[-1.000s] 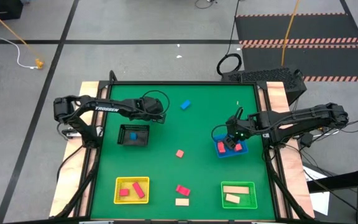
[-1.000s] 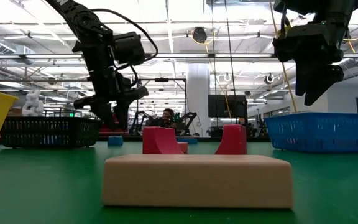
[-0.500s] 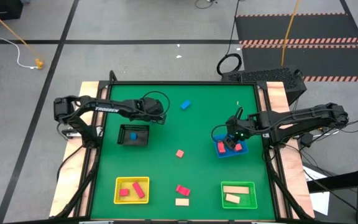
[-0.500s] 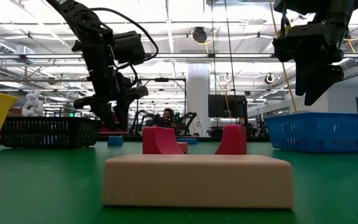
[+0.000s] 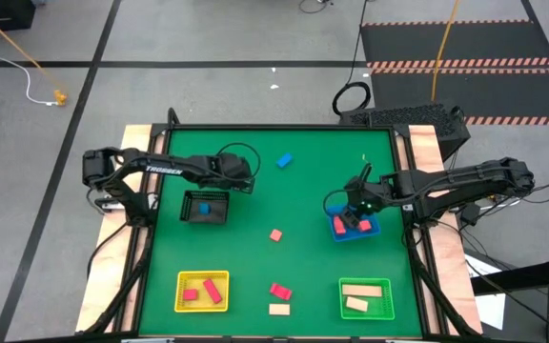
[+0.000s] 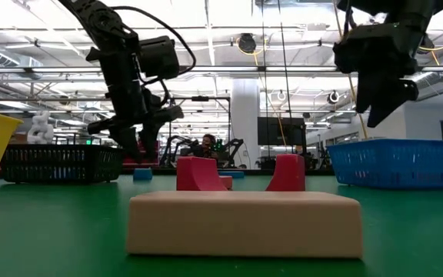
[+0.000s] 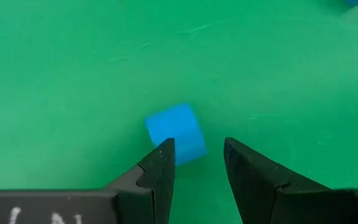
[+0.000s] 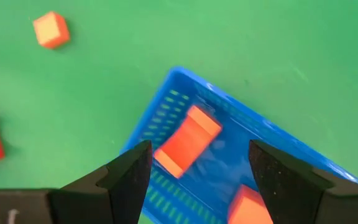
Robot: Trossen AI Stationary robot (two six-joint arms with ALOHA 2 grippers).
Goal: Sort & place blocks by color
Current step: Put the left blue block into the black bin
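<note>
My left gripper hangs open just above a small blue block that lies flat on the green table beside the black tray. In the low view its fingertips stand clear above that block. My right gripper is open over the blue tray, which holds salmon-pink blocks. Nothing sits between its fingers.
Loose on the table are a second blue block, a salmon cube, a red block and a cream block. The yellow tray holds red blocks. The green tray holds cream ones. One blue block lies in the black tray.
</note>
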